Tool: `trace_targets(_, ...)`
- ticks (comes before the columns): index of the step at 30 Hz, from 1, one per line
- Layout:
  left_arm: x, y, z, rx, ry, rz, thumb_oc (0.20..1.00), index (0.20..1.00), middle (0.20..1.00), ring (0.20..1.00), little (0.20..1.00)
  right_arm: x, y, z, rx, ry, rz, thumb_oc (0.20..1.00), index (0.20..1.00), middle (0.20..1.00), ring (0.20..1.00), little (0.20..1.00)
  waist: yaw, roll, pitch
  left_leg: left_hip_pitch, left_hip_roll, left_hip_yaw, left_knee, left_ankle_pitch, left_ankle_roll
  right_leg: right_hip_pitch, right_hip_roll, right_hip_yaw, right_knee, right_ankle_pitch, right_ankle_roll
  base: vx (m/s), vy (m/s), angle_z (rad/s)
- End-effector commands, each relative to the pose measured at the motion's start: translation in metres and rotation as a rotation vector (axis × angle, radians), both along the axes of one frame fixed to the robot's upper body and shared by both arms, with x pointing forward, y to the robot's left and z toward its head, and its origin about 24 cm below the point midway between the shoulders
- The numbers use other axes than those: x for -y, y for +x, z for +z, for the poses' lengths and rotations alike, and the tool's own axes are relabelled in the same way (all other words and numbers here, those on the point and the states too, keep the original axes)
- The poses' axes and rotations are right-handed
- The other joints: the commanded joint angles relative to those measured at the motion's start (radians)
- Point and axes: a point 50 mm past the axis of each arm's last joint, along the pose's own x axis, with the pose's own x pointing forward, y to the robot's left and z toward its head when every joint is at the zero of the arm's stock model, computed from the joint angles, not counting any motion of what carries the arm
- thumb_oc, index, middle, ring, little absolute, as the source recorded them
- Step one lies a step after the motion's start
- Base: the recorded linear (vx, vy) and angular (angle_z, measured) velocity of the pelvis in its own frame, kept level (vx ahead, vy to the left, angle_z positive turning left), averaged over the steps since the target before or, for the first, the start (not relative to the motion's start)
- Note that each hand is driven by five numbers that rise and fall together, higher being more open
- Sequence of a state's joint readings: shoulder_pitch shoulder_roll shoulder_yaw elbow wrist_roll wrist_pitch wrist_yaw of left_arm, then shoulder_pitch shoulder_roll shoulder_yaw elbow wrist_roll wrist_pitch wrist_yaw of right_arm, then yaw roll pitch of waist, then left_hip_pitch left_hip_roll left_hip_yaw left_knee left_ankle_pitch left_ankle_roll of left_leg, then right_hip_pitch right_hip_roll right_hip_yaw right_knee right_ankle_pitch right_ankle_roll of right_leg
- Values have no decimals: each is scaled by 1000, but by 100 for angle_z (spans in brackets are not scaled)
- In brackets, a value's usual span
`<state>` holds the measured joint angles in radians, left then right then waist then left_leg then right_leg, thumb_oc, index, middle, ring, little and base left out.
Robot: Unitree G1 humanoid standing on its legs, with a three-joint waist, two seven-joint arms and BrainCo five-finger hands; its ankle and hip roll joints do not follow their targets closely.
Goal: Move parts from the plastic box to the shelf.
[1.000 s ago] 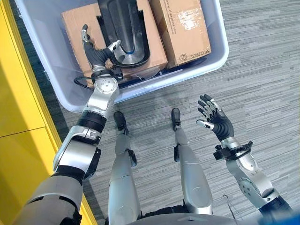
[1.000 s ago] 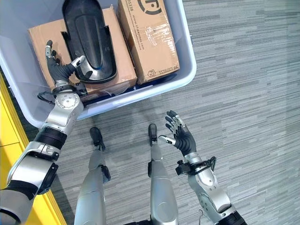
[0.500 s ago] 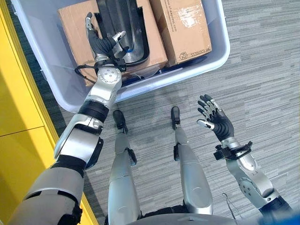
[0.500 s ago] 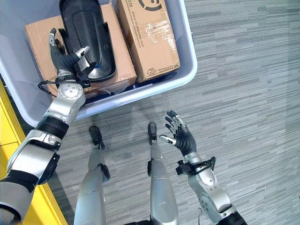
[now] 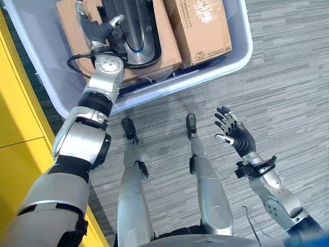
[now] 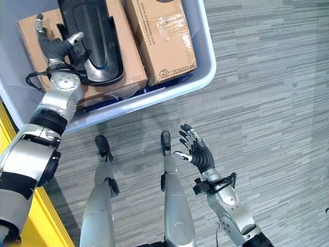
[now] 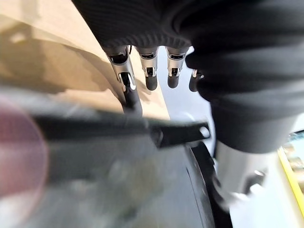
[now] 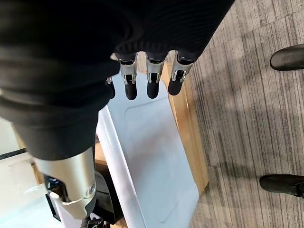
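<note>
Floor [image 5: 288,77] of grey striped carpet tile, with a pale plastic box [image 5: 241,49] sitting on it ahead of the robot. Yellow panel [image 5: 15,134] along the robot's left side, close by the box's near-left corner.

Inside the box: a wide cardboard carton [image 6: 134,67] lying flat, and a second, narrower carton [image 6: 162,38] just beside it on the robot's right, touching or nearly so. A black part [image 6: 97,46] lies on top of the wide carton. It is a long tray-like shell, its long axis running away from the robot, its rounded end toward the robot, hollow side up, with a thin blue line near the rounded end.

Left hand [image 5: 95,31] reaches over the box's near wall, above the wide carton at the black part's left edge. Fingers straight and spread, thumb out toward the part; nothing gripped. Whether the thumb touches the part I cannot tell.

Right hand [image 6: 198,153] held above bare floor, well apart from the box, palm open, fingers loosely spread, empty.
</note>
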<state>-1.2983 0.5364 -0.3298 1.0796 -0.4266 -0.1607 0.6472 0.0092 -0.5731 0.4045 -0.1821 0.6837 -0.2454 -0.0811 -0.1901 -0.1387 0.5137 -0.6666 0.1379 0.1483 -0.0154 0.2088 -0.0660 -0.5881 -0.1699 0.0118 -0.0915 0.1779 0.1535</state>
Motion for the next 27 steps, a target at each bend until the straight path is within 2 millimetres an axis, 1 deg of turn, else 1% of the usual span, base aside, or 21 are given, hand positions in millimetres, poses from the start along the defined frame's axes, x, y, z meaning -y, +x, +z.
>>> trace_targets(1,-22,4,-69,-304,-119,28,200,200,200,200,200,18,-3,8,35,-16,-33,1000,1000,1000,1000,1000,-21,-29,6,2,58,-60,171,-177,-30,113,-41,-4,129,-128,9,0,0,0)
trace_targets(5,-21,4,-78,-348,-79,30,200,200,200,200,200,18,-5,7,27,-6,-26,1000,1000,1000,1000,1000,-21,-30,6,-2,58,-62,175,-177,-30,110,-40,-3,133,-130,7,0,0,0)
trace_targets(12,-9,6,-93,-394,-67,-22,200,200,200,200,200,16,-5,3,6,0,-11,1000,1000,1000,1000,1000,-15,-24,6,11,57,-65,173,-178,-28,117,-37,-6,143,-138,3,0,0,0)
trace_targets(15,-7,6,-95,-406,-51,-28,200,200,200,200,200,16,-5,2,2,-2,-10,1000,1000,1000,1000,1000,-13,-22,6,18,56,-65,173,-178,-28,121,-37,-5,146,-141,2,0,0,0)
trace_targets(21,7,8,-105,-457,35,-67,200,200,200,200,200,13,-2,1,-3,-2,4,1000,1000,1000,1000,1000,-5,-11,6,53,55,-65,169,-178,-27,148,-40,-7,149,-147,1,0,0,0)
trace_targets(27,17,8,-107,-429,42,-121,200,200,200,200,200,11,1,2,1,7,8,1000,1000,1000,1000,1000,4,-1,6,90,57,-64,160,-176,-27,178,-43,-8,150,-152,0,0,0,0)
